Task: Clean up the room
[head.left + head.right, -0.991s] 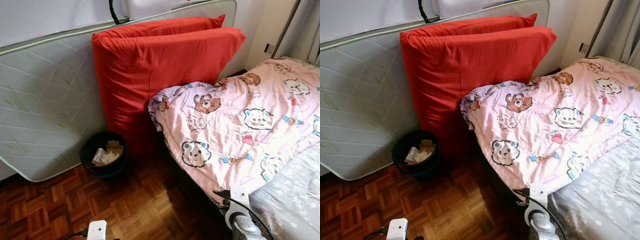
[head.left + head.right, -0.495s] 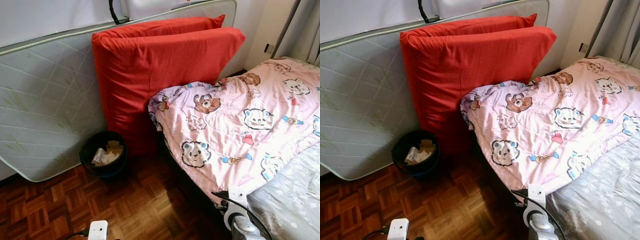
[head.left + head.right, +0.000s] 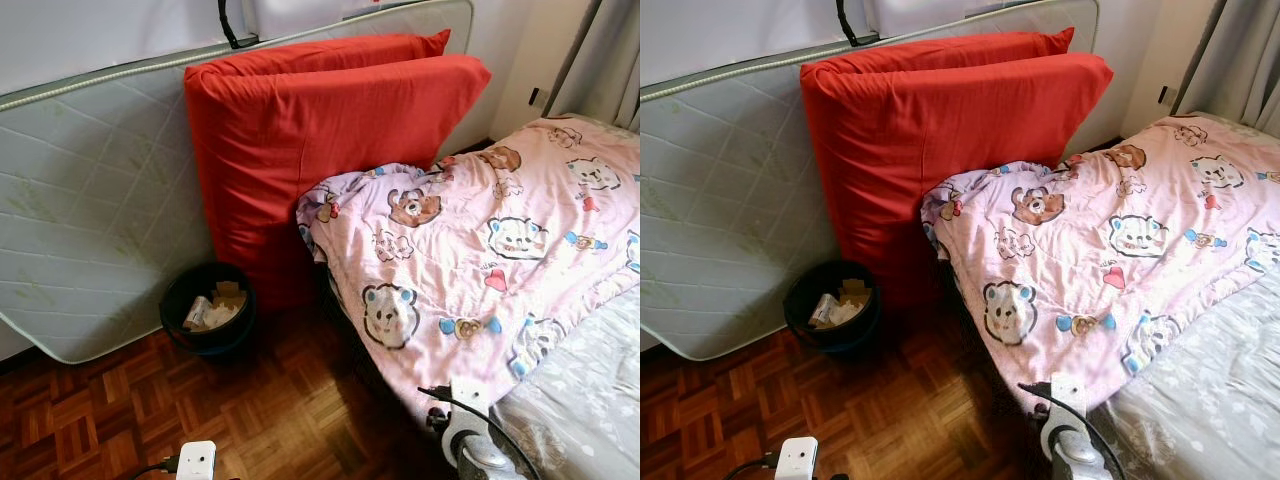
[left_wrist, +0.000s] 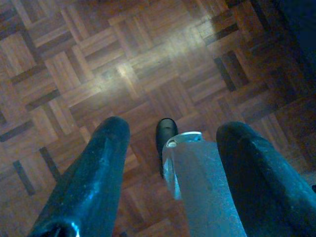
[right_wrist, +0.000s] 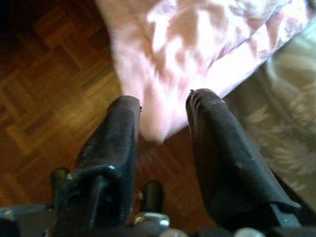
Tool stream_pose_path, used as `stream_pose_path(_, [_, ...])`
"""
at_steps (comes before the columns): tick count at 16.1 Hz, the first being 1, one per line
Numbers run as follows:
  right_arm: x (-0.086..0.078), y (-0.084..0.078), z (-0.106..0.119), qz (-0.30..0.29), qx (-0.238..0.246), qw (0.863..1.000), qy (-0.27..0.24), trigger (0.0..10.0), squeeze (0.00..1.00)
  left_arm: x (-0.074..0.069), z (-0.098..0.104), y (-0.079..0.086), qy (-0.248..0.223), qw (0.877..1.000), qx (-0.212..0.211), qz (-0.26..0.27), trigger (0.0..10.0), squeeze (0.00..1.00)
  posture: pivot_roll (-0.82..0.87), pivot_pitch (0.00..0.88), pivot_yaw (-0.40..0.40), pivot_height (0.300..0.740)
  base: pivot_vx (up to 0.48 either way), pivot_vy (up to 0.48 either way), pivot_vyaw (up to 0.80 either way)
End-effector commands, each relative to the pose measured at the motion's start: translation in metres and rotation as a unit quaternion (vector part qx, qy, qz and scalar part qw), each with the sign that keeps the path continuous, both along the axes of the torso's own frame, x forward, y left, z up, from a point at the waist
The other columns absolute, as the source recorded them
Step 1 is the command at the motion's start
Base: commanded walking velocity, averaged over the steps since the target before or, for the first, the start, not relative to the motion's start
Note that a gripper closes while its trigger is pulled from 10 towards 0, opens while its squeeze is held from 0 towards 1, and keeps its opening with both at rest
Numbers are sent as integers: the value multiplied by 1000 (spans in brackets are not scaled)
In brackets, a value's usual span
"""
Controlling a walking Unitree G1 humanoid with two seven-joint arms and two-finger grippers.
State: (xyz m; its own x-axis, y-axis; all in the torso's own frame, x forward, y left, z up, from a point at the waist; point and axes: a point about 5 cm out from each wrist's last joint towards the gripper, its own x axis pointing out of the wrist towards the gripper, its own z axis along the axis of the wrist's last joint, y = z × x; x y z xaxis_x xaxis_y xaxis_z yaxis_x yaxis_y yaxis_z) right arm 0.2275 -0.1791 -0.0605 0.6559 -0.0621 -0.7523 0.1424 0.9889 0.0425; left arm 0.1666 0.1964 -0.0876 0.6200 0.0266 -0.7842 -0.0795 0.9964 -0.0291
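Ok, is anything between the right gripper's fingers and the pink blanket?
No. In the right wrist view the right gripper has the pink blanket corner directly between its fingers.

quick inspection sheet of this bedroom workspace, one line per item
surface: brown parquet floor; grey patterned mattress sheet on the bed.
job's things: pink bear-print quilt, its corner hanging off the bed edge.
clutter: round black waste bin holding paper scraps.
grippers: right pincer open, quilt corner between its fingers; left pincer open above the floor.
cables: black cable hanging over the leaning mattress; black wire on the right arm.
surroundings: pale quilted mattress and red folded mattress leaning on the wall; grey curtain.
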Motion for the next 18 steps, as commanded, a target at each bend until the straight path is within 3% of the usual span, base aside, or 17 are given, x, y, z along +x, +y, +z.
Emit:
stream_pose_path(1, [-7,4,-6,-3,23,999,23,10000,514,-5,-1,5,7,1000,6,-2,10000,0,-1,9,37,740,0,0,0])
stream_pose_path(2, [-9,5,-7,0,26,999,29,10000,486,-4,-1,5,8,1000,6,-3,10000,0,-1,9,37,740,0,0,0])
stream_pose_path(3, [-11,5,-8,3,27,999,33,10000,282,-4,-1,5,8,1000,6,-3,10000,0,0,12,37,740,0,0,0])
stream_pose_path(4, [-11,6,-8,2,34,999,31,10000,0,-4,-1,5,8,1000,6,-4,10000,0,0,12,37,740,0,0,0])
stream_pose_path(8, [-9,8,-6,3,50,999,-1,10000,0,-3,-1,5,8,1000,8,-4,10000,0,-5,12,36,740,0,0,0])
stream_pose_path(12, [-20,-2,-11,-13,29,999,6,10000,0,-3,-1,3,9,1000,6,-1,10000,0,-6,6,36,740,0,0,0])
stream_pose_path(15, [-38,-16,-19,-56,9,998,29,10000,0,-2,-1,1,9,1000,6,1,10000,0,-7,2,34,740,0,0,0])
stream_pose_path(18, [-65,-22,-31,-58,5,996,74,10000,0,-1,-1,1,7,1000,6,7,10000,0,-5,0,30,740,0,0,0])
